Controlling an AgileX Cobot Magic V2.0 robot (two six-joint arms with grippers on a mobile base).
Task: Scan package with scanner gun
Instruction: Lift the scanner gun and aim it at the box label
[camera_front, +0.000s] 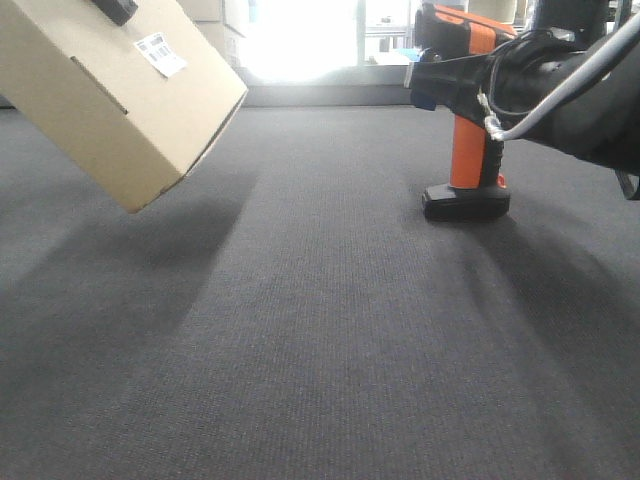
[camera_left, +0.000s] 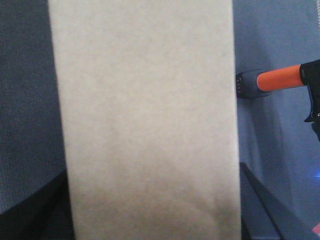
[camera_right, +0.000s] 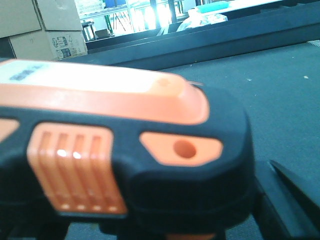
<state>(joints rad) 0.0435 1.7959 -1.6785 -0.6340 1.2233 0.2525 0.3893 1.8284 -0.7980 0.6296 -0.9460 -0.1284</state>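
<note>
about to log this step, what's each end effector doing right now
left end effector: closed on the plain tan cardboard package, held tilted off the table
right end effector: closed on the head of the black and orange pistol-shaped scanner gun

Neither the barcode sticker (camera_front: 160, 53) on the package (camera_front: 100, 110) nor the scanner gun (camera_right: 125, 165) label (camera_right: 65, 77) is legible
</note>
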